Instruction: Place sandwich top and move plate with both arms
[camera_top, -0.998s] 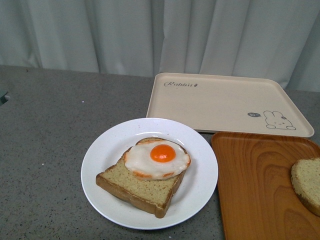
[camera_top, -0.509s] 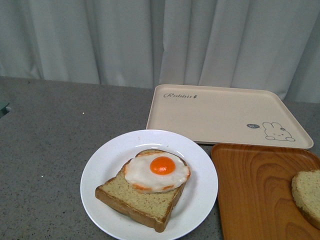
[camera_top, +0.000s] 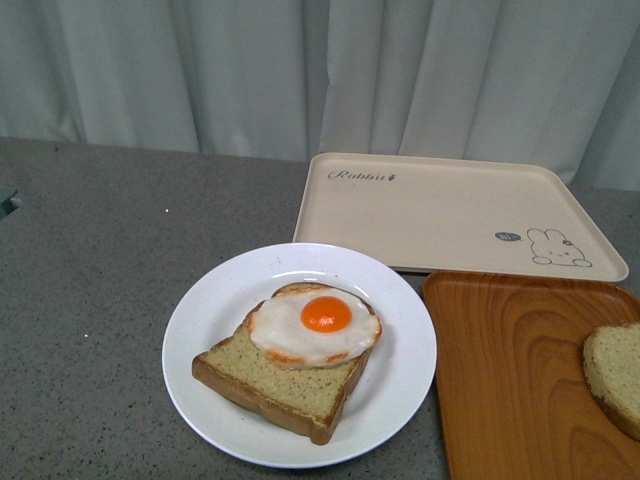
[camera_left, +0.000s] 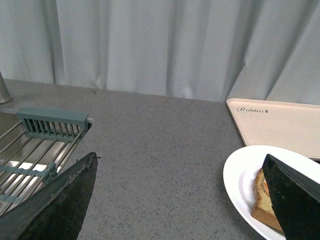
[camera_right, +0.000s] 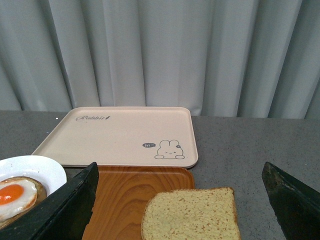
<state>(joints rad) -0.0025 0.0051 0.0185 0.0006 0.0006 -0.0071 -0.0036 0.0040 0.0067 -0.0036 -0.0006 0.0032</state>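
Observation:
The sandwich top (camera_top: 615, 375), a plain speckled bread slice, lies on the orange wood-grain tray at the right edge of the front view. In the right wrist view it (camera_right: 190, 215) lies just ahead of my open, empty right gripper (camera_right: 180, 165), between its fingers. The white plate (camera_top: 210, 310) holds a bread slice (camera_top: 290, 380) bearing a fried egg (camera_top: 315, 322). My left gripper (camera_left: 179, 157) is open and empty above the grey counter, with the plate (camera_left: 240, 170) beside one finger. Neither arm shows in the front view.
The orange wood-grain tray (camera_top: 520, 380) touches the plate's right side. The beige rabbit tray (camera_top: 450, 210) lies behind both. A sink with a wire rack (camera_left: 45, 135) sits left of the left gripper. A grey curtain closes the back.
The whole front picture shifted down and then back up. The plate, trays and bread keep their places relative to each other.

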